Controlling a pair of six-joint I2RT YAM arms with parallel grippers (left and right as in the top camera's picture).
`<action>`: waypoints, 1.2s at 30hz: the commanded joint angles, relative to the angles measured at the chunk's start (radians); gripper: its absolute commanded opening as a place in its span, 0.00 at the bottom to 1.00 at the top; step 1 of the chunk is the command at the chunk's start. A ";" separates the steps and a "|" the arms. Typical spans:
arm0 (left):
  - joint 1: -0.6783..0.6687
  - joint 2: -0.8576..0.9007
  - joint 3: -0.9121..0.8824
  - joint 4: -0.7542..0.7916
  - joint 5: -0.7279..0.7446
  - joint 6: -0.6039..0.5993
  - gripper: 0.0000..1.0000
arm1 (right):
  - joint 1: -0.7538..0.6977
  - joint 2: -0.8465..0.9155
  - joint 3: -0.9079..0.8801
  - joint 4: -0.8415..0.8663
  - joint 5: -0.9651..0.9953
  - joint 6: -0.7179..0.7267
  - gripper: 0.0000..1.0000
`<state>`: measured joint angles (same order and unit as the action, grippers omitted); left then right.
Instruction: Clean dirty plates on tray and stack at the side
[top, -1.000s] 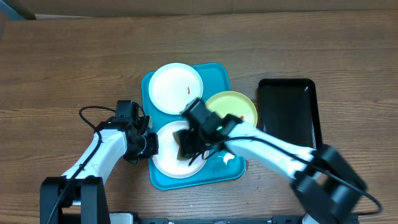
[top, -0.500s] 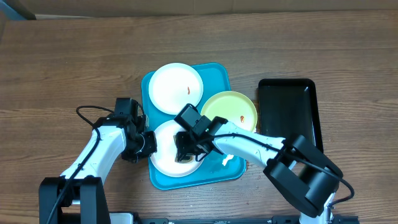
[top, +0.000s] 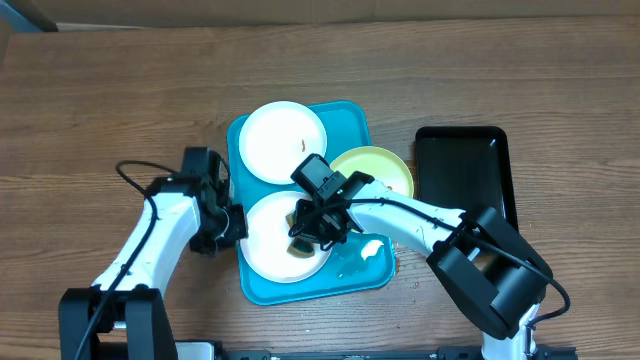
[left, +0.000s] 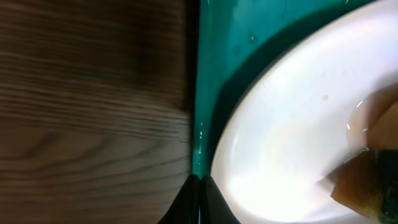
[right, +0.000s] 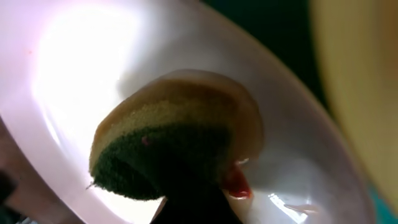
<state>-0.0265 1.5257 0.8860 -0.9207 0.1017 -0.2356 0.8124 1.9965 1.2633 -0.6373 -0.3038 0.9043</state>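
At the near half of the tray (top: 350, 125), your right gripper (top: 308, 235) is closed around a yellow-and-green sponge (right: 168, 143) and holds it against the near white plate (top: 265, 250). A red smear (right: 235, 183) sits just beside the sponge on that plate. Your left gripper (top: 236, 222) is shut and empty just above the tray's left rim, right beside the same plate. Farther back, a second white plate (top: 283, 140) overhangs the tray's far-left corner, and the yellow-green plate (top: 385, 165) overlaps its right rim. A black tray (top: 465, 180) lies to the right, apart from the blue one. Everything rests on a brown wood-grain table (top: 100, 100).
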 joint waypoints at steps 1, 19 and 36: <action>-0.005 0.003 0.077 -0.027 -0.062 -0.016 0.04 | -0.016 0.072 -0.006 -0.080 0.189 0.020 0.04; -0.006 0.004 -0.102 0.189 0.082 0.042 0.26 | -0.010 0.072 0.023 -0.102 0.221 -0.018 0.04; -0.005 0.005 -0.266 0.349 0.087 0.035 0.04 | -0.009 0.072 0.023 -0.101 0.221 -0.022 0.04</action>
<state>-0.0254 1.4960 0.6670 -0.5533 0.2276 -0.2020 0.8124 2.0056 1.3113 -0.7300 -0.1936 0.8886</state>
